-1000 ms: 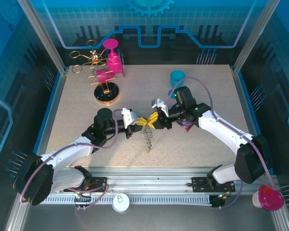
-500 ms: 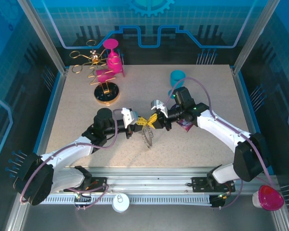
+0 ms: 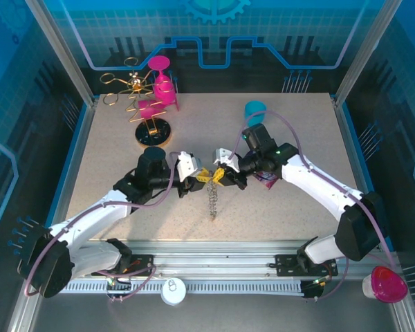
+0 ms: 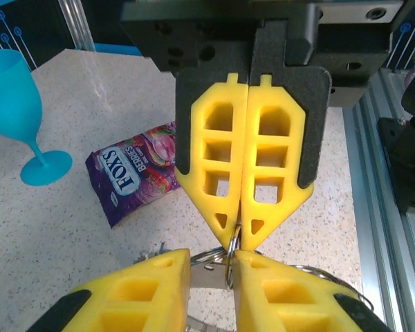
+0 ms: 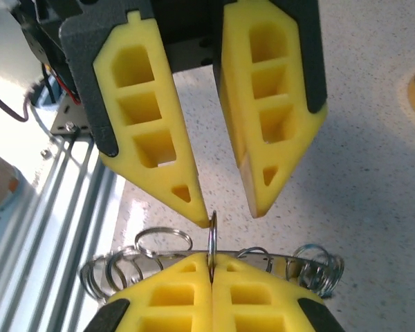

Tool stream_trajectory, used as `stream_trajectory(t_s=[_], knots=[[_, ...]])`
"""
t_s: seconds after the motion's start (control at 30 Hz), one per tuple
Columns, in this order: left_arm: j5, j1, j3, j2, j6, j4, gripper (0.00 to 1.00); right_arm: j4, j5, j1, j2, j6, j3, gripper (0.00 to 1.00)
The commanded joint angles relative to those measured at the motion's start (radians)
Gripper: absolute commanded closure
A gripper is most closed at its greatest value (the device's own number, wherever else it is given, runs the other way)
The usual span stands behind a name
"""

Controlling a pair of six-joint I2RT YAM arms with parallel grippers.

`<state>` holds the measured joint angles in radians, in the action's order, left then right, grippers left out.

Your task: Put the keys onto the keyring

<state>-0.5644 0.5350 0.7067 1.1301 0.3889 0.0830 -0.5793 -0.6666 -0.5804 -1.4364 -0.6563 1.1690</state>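
The keyring (image 3: pixel 211 200) is a silvery chain of small wire rings hanging straight down between the two grippers at the table's middle. My right gripper (image 3: pixel 218 176) is shut on its top ring (image 5: pixel 211 235), and looped coils (image 5: pixel 318 271) spread to either side below it. My left gripper (image 3: pixel 202 175) faces it tip to tip and stands open. That ring (image 4: pixel 229 257) stands in the left gripper's (image 4: pixel 213 257) gap, against one finger (image 4: pixel 277 277). In the right wrist view one left fingertip (image 5: pixel 194 200) touches the ring. I cannot make out any yellow-headed keys.
A purple snack packet (image 3: pixel 268 181) lies just to the right of the right gripper, with a blue goblet (image 3: pixel 252 111) further back. A gold wire stand (image 3: pixel 149 114) and pink goblets (image 3: pixel 162 86) stand at the back left. A metal rail (image 3: pixel 214 252) runs along the near edge.
Both grippers' fingers have hardly moved in the top view, and the left arm's elbow has moved away from me. The chain, bunched up half a second ago, now hangs straight down.
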Motion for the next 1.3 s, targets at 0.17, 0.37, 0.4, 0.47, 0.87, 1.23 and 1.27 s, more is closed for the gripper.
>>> stream_trajectory(t_s=[0.17, 0.37, 0.4, 0.47, 0.87, 1.23, 1.27], knots=[[-0.007, 0.005, 0.062, -0.007, 0.058, -0.157, 0.75, -0.160, 0.134, -0.067, -0.010, -0.094, 0.131, 1.00], [-0.028, 0.005, 0.033, 0.001, -0.006, -0.065, 0.77, -0.162, 0.165, -0.112, -0.027, -0.102, 0.144, 1.00], [-0.032, 0.005, 0.029, 0.000, -0.012, -0.057, 0.77, -0.160, 0.175, -0.115, -0.028, -0.098, 0.144, 1.00], [-0.038, 0.005, 0.022, -0.007, -0.025, -0.037, 0.78, -0.160, 0.197, -0.123, -0.033, -0.097, 0.144, 1.00], [-0.091, 0.003, 0.003, -0.024, -0.064, 0.059, 1.00, 0.086, -0.017, -0.046, 0.049, 0.135, 0.030, 0.83], [-0.045, 0.003, -0.138, -0.095, -0.231, 0.370, 1.00, 0.461, -0.225, 0.098, 0.187, 0.485, -0.242, 0.60], [-0.042, 0.003, -0.154, -0.092, -0.238, 0.402, 1.00, 0.489, -0.226, 0.098, 0.198, 0.490, -0.260, 0.61]])
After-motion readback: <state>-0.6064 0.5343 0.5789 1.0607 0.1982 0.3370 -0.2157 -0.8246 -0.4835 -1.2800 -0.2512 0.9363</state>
